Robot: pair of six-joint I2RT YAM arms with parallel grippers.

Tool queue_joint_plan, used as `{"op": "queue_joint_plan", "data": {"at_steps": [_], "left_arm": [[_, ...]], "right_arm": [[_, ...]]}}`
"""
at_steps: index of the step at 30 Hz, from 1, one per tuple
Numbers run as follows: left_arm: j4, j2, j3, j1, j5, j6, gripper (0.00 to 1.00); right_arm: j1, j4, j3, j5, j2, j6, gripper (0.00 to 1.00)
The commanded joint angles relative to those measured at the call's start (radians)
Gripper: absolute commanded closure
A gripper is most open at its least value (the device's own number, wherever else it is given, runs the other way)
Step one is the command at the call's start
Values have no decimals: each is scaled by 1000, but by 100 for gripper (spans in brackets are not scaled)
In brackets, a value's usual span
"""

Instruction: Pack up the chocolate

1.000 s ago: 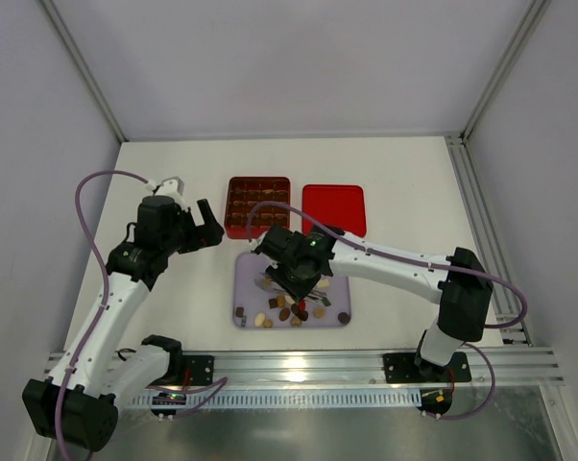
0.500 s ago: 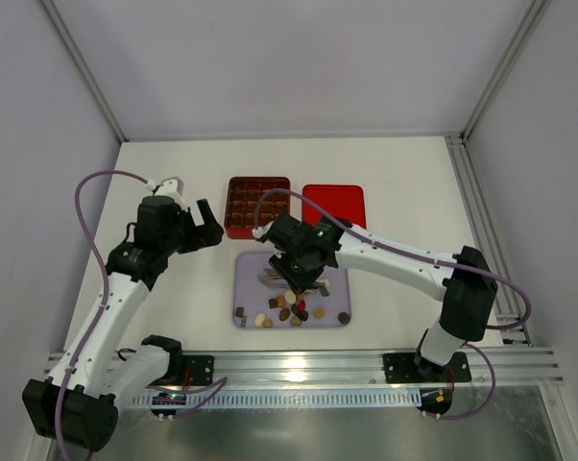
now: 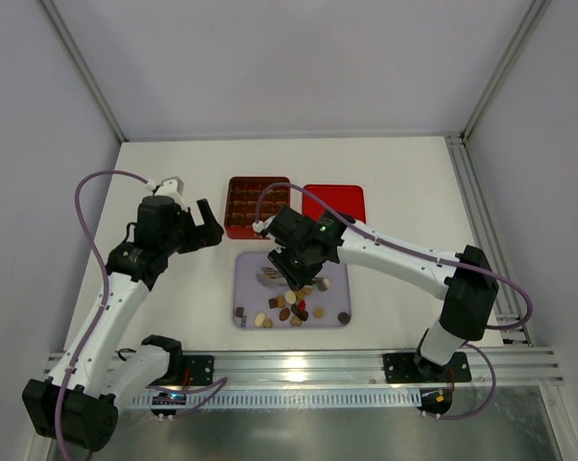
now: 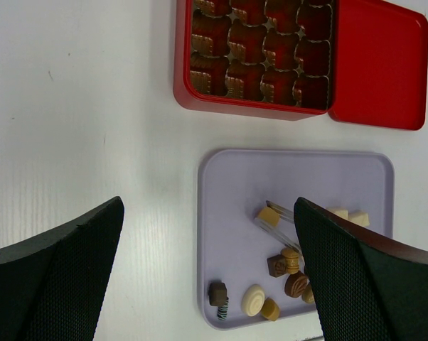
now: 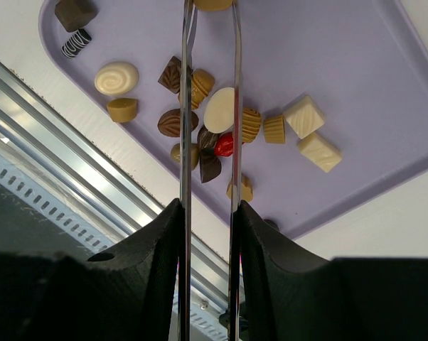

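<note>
1. I see the white table [image 3: 404, 182] carrying all items.
2. The lilac tray [image 4: 306, 177] lies nearest the arm bases. In the top view the right arm covers its middle.
3. The red box [image 4: 242, 110] sits just beyond the tray, and the red lid [image 3: 342, 202] lies flat against its right side. The arm hides the lid's near corner. I cannot tell whether the box's compartments hold sweets or only liners.
4. The left gripper [image 3: 210, 227] hangs above bare table left of the box, with its jaws spread wide and nothing between them.
5. The right gripper [image 5: 208, 213] is above the tray, pressed onto a pair of thin tweezers [image 5: 185, 106].
6. The chocolate [image 5: 221, 110] lies loose on the tray, mostly along the near edge. One dark sweet is half hidden behind a finger.
7. The tweezer tips pinch a tan piece [image 4: 269, 217], which the right wrist view cuts off at its top edge. I cannot tell whether the piece touches the tray.
</note>
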Motion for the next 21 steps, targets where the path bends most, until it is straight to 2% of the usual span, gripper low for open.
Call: {"op": "queue_joint_plan", "data": {"at_steps": [1, 12, 21], "left_arm": [[6, -17, 27, 2, -10, 11, 0], [6, -17, 27, 2, -12, 12, 0], [6, -16, 28, 2, -10, 11, 0]], "right_arm": [[-5, 12, 48, -10, -42, -4, 62], [-26, 1, 77, -5, -59, -9, 63], [-100, -17, 170, -10, -53, -23, 64]]}}
